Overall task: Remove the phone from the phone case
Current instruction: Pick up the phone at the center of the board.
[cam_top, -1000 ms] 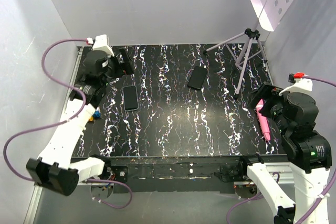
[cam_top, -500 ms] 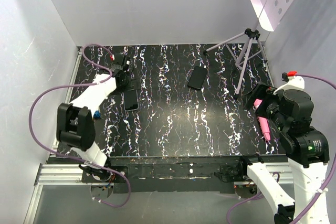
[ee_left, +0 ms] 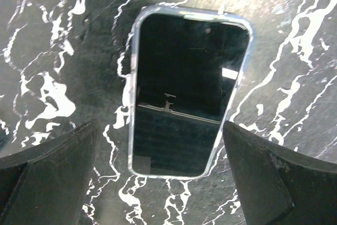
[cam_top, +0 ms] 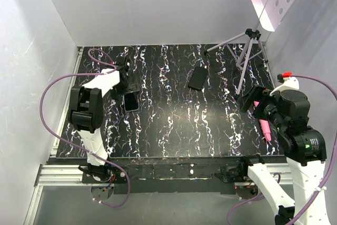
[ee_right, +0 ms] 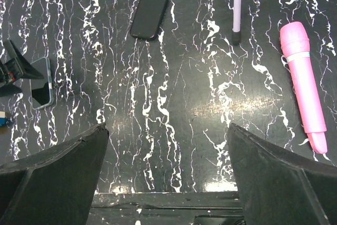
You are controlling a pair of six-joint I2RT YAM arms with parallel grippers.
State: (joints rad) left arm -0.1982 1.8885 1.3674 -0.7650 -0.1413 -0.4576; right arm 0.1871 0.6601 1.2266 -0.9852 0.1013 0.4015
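Left pincer [ee_left: 161, 130] lower, phone [cam_top: 197, 77] between its open jaws

Two white robot arms with black joints. The left arm [cam_top: 84, 111] rises from the near edge of the desk [cam_top: 174, 125] and bends toward its far left corner. The left hand [cam_top: 126, 77] points down, low over the desk, fingers spread wide and empty. The right arm [cam_top: 303, 146] stands at the desk's right edge. The right hand [cam_top: 251, 100] is raised high, tilted down toward the desk, fingers wide and empty.
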